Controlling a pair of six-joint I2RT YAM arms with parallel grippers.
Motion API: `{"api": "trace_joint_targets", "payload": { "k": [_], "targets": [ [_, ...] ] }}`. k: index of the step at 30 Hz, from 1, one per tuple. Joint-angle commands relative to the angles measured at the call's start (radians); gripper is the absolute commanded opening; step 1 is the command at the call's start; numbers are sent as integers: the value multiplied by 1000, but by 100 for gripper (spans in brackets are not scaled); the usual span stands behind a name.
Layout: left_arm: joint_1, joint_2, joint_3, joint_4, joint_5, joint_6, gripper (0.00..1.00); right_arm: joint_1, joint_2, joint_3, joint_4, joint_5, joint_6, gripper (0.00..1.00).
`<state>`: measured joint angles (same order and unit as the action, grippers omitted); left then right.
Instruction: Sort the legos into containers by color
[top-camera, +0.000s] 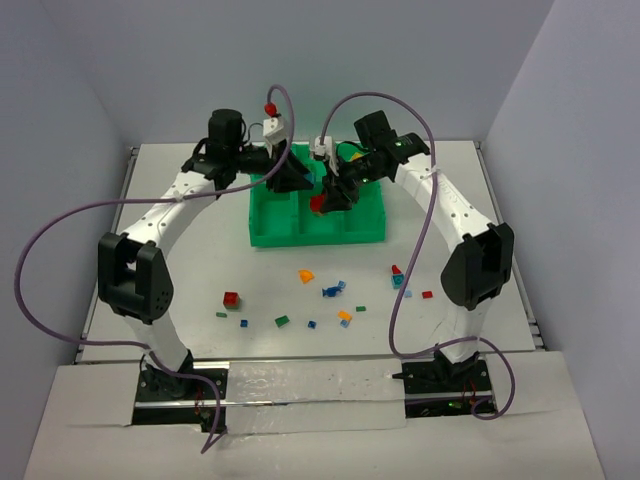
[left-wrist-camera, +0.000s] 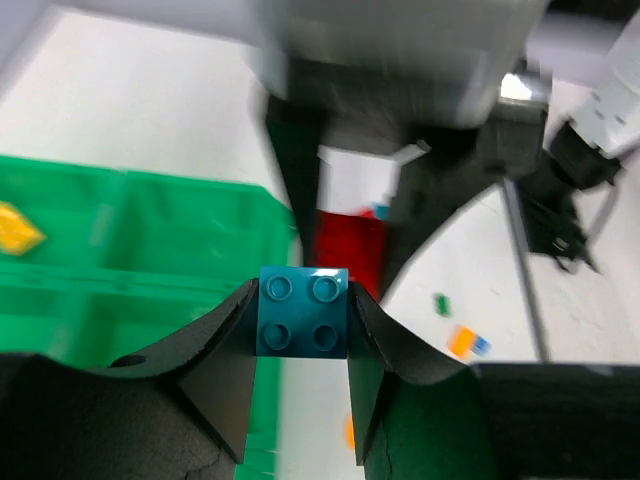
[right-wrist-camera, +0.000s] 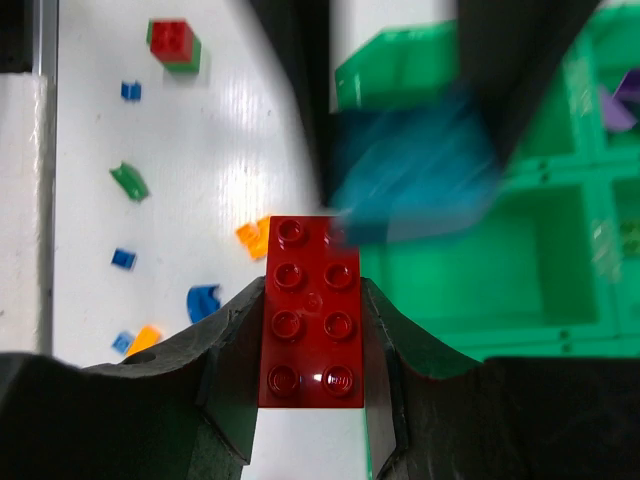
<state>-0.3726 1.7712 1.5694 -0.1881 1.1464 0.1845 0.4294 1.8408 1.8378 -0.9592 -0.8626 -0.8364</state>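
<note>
My left gripper is shut on a dark blue two-by-two brick. My right gripper is shut on a red two-by-four brick. Both grippers hang close together over the bright green tray, the left just behind the right. The red brick shows over the tray's middle. In the right wrist view the blue brick is a blur right beyond the red one. A yellow piece and a purple piece lie in compartments.
Several loose bricks lie on the white table in front of the tray: a red one on green, an orange one, a blue one, a green one and small ones near the right arm. Walls stand close on three sides.
</note>
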Motion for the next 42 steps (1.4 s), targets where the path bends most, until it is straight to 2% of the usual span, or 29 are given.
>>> {"api": "trace_joint_targets", "payload": {
  "k": [1,5,9,13,19,26,36,39,40,41,42],
  "targets": [
    [77,-57,71,345,-49,-256,0,2,11,-16,-86,71,-22,0],
    [99,-50,87,332,-71,-250,0,-4,17,-35,-78,99,-33,0],
    [121,-34,91,245,-91,-173,0,-29,35,-28,-45,130,-28,0],
    [127,-14,82,19,-170,59,0,-82,55,-21,45,146,28,0],
    [139,38,44,-143,-278,261,0,-169,82,12,192,73,177,0],
    [134,147,62,-231,-331,349,0,-192,140,93,236,-64,325,0],
    [113,173,-14,-254,-380,387,0,-198,104,14,436,-121,615,0],
    [104,177,-35,-277,-413,408,6,-198,91,-8,495,-129,718,0],
    [101,179,-35,-278,-415,411,11,-198,86,-18,518,-130,747,0],
    [99,184,-35,-289,-426,417,22,-198,78,-37,560,-134,781,0],
    [98,186,-37,-291,-431,417,25,-198,73,-52,587,-136,809,0]
  ]
}}
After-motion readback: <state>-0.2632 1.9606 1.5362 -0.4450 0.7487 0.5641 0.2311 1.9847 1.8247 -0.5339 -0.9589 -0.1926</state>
